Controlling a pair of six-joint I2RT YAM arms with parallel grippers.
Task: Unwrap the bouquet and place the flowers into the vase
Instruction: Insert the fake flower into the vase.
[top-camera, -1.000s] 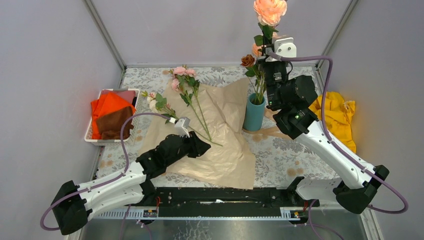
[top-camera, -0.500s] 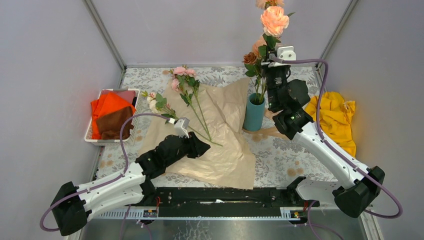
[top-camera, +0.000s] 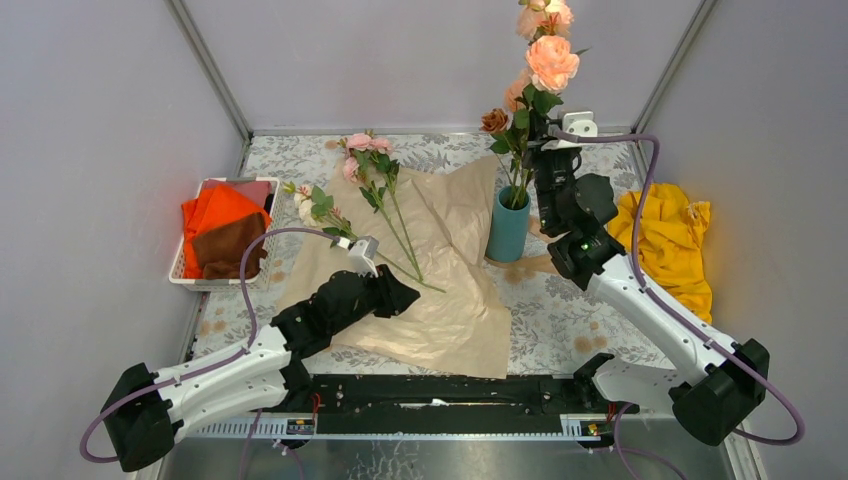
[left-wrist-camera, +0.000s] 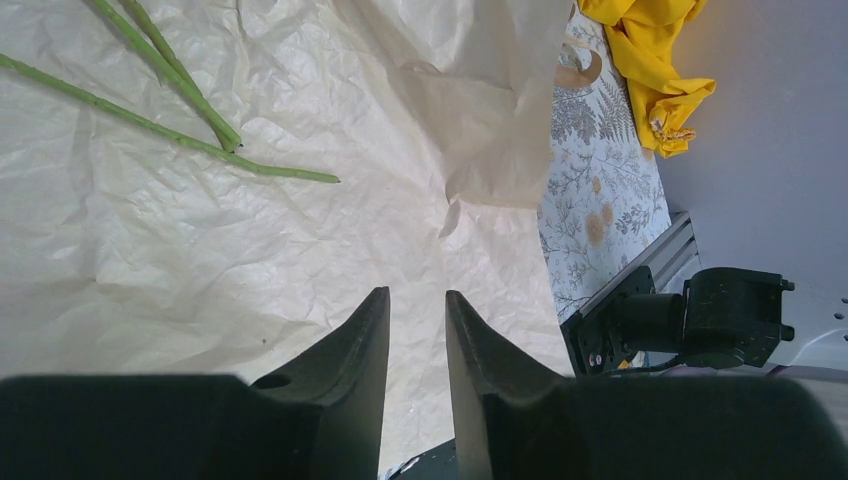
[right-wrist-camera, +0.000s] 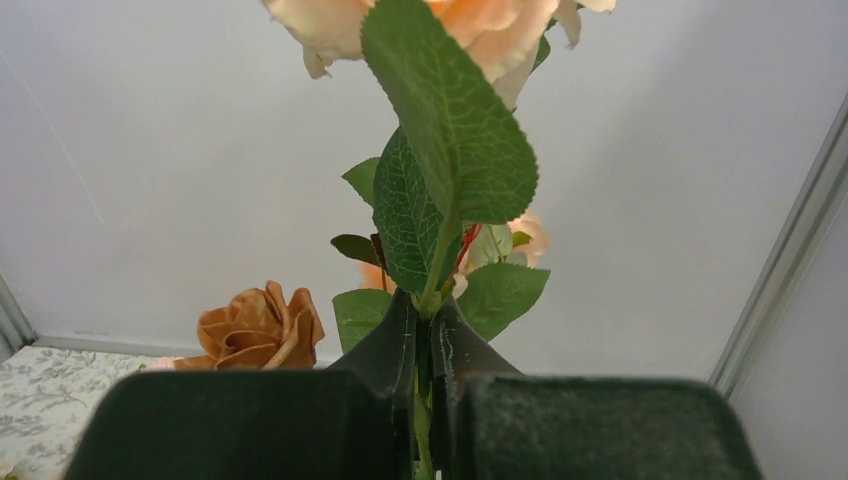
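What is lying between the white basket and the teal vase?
In the top view, loose roses lie on the opened kraft paper between the basket and the vase.

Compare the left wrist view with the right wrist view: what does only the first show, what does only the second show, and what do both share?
Only the left wrist view: the open, empty left gripper over crinkled paper, bare green stems lying on it, and a yellow cloth.
Only the right wrist view: the right gripper shut on a leafy rose stem, a peach bloom above it, and a brown rose.
Both: the floral-patterned table cover and a pale wall.
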